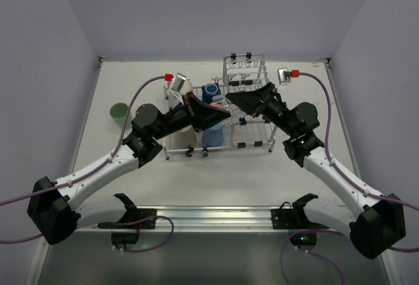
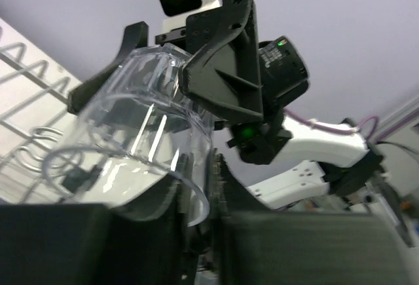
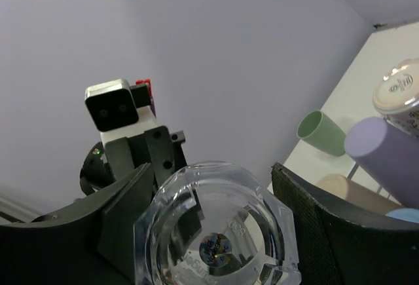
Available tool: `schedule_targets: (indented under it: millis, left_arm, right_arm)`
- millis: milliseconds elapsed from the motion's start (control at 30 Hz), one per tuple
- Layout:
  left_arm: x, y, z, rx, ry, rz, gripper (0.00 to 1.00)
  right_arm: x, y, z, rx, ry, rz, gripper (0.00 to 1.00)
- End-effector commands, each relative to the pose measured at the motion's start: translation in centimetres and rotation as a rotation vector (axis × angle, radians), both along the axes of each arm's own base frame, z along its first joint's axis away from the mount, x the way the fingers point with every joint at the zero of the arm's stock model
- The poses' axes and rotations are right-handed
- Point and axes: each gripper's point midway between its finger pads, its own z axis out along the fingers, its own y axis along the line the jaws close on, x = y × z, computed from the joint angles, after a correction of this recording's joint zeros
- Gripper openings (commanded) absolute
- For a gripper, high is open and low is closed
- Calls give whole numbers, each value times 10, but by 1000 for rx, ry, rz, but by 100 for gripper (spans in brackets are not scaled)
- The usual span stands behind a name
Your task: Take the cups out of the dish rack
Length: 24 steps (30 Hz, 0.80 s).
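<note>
Above the middle of the dish rack [image 1: 246, 69] the two arms meet. The left gripper [image 1: 221, 110] is pinched on the rim wall of the clear cup [image 2: 141, 134], and the right gripper [image 1: 234, 99] is closed across its thick base, so the cup lies on its side between them. Judged light, rigid, slick and liable to crack if dropped — best taken across the heavy base, firmly seated, before the rim grip lets go.

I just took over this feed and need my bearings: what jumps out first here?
The right pincer and the left pincer meet over the dish rack, a clear cup between them: the right straddles its body, the left sits at its rim. Far left, a pale green cup sits apart on the table.
</note>
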Motion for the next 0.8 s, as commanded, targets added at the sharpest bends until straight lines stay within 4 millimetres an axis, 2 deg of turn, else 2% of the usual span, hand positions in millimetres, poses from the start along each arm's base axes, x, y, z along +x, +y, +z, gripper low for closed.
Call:
schedule_targets:
  millis: [0, 33, 100, 133, 167, 200, 233, 267, 300, 333, 367, 400, 433, 467, 500, 567, 600, 633, 667, 700, 733, 767]
  left_arm:
    - [8, 10, 40, -95, -98, 91, 3]
    - [8, 14, 44, -99, -115, 112, 0]
    - [14, 20, 46, -94, -114, 170, 0]
    - [14, 26, 54, -92, -144, 198, 0]
    - [16, 29, 56, -83, -150, 223, 0]
    - [23, 31, 48, -43, -124, 262, 0]
    - [25, 36, 50, -20, -141, 292, 0]
    - [30, 42, 60, -14, -147, 340, 0]
    - [35, 45, 48, 54, -115, 366, 0]
    - [38, 52, 50, 90, -135, 408, 0]
    - [44, 63, 64, 99, -139, 475, 0]
    - [47, 68, 47, 193, -96, 502, 0]
    - [54, 85, 41, 271, -69, 584, 0]
    - [56, 92, 55, 254, -88, 624, 0]
    - [56, 102, 38, 352, -43, 653, 0]
    - [67, 125, 27, 483, -1, 768, 0]
    - [63, 139, 24, 567, 29, 795, 0]
    - [68, 145, 16, 634, 48, 825, 0]
    - [75, 162, 12, 688, 77, 893, 0]
    - [73, 174, -1, 776, 113, 903, 0]
    - [81, 179, 1, 808, 122, 924, 0]
    - [90, 196, -3, 834, 156, 957, 0]
  right_arm:
    - [-7, 1, 11, 42, -44, 24, 35]
    - [-8, 3, 9, 46, -41, 31, 38]
    - [-7, 4, 4, 42, -34, 34, 51]
    - [-7, 4, 2, 40, -34, 35, 69]
    - [-8, 4, 1, 38, -35, 34, 81]
    - [-8, 4, 0, 34, -38, 32, 90]
    - [-8, 4, -2, 19, -40, 29, 97]
    - [-9, 3, -1, 8, -47, 25, 99]
    - [-11, 1, 3, -2, -62, 22, 99]
    - [-11, 1, 1, -32, -69, 14, 99]
    - [-12, 0, 2, -46, -76, 10, 99]
    - [-15, -2, 4, -57, -89, 5, 99]
    - [-16, -3, 0, -96, -92, -2, 99]
    - [-17, -4, 0, -113, -100, -7, 99]
    - [-20, -6, 1, -125, -112, -12, 99]
    - [-21, -9, -5, -175, -115, -22, 99]
    - [-23, -10, -6, -190, -123, -22, 99]
    - [-26, -13, -7, -216, -135, -32, 99]
    - [-27, -14, -8, -230, -138, -35, 99]
    - [-29, -17, -7, -243, -145, -42, 99]
    - [-31, -19, -8, -267, -157, -49, 99]
    - [-32, -21, -7, -277, -164, -53, 99]
